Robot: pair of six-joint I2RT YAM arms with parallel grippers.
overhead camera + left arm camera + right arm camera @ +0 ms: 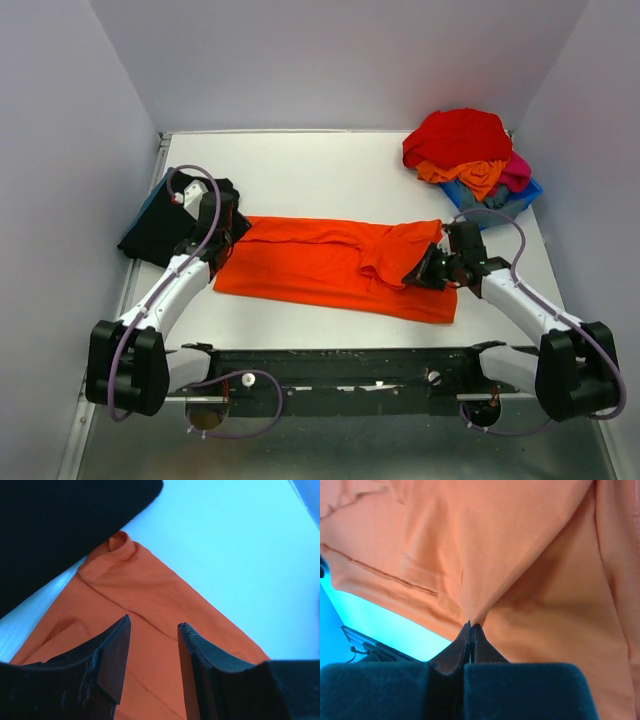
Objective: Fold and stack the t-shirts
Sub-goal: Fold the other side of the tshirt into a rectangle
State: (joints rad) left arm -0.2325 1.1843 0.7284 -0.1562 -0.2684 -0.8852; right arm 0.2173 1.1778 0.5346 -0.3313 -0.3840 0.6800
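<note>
We find the right tool (pixel 471 628) pinched shut on the orange t-shirt (pixel 310 265); the left tool (pixel 154 626) stands open, empty.

The top view is bright and clear, lit softly from above, with only faint shadows. Both wrist views make the white table (pixel 240 555) look blue. The right wrist's black fingers (pixel 451 655) are fuzzy at 6 o'clock.

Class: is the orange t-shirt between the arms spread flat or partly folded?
Partly folded: the t-shirt has its right part doubled over, pinched in the shut right gripper.
</note>
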